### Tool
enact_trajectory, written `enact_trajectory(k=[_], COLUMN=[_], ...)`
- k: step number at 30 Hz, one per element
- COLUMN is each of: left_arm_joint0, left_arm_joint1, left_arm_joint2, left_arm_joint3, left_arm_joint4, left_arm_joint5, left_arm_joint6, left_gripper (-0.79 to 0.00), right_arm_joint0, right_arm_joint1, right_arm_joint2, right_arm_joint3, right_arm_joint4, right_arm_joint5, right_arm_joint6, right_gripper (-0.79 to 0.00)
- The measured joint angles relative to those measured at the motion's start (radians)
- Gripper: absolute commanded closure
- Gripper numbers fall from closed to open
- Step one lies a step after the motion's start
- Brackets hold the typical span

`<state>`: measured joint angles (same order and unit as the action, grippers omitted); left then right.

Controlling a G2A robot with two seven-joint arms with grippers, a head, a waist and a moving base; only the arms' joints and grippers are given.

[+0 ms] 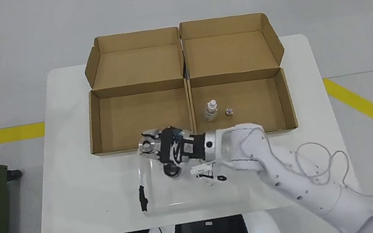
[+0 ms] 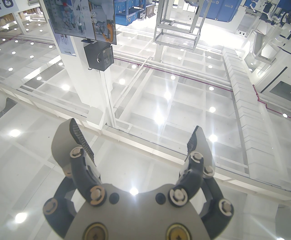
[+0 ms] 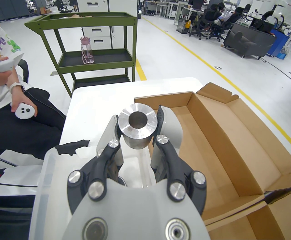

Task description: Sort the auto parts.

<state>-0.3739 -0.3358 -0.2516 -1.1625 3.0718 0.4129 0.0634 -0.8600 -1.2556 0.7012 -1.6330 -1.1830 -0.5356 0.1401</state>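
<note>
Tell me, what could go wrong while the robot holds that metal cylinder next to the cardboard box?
1. The right gripper pinches the smooth metal cylinder only by its curved sides, so it might slip and drop onto the clear tray or the table.
2. The near wall of the empty cardboard box is close beside the gripper. Swinging across too low could catch that wall and shove the box.

A: Tabletop (image 1: pixel 71 179)?
B: White, rounded corners.
A: Load?
B: Two open cardboard boxes, side by side and touching, centre frame: left box (image 1: pixel 135 117), right box (image 1: pixel 258 105). Clear plastic tray (image 1: pixel 177 195) just below them, lower centre.
</note>
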Motion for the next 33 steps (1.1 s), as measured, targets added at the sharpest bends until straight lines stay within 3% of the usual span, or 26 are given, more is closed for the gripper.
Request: enact_trajectory(k=[17, 33], left_arm_joint0=[0.000, 0.000], left_arm_joint1=[0.000, 0.000], left_arm_joint2=[0.000, 0.000], left_arm_joint3=[0.000, 0.000], left_arm_joint4=[0.000, 0.000], left_arm_joint5=[0.000, 0.000], left_arm_joint6=[0.000, 0.000], left_gripper=[-0.785, -0.785], right_arm_joint0=[0.176, 0.278], right_arm_joint1=[-0.112, -0.210], right_arm_joint2=[-0.125, -0.194], right_arm_joint3=[0.226, 0.442], right_arm_joint4=[0.022, 0.035], right_arm_joint5=[0.098, 0.096], right_arm_joint6=[0.093, 0.134], right_gripper=[0.000, 0.000])
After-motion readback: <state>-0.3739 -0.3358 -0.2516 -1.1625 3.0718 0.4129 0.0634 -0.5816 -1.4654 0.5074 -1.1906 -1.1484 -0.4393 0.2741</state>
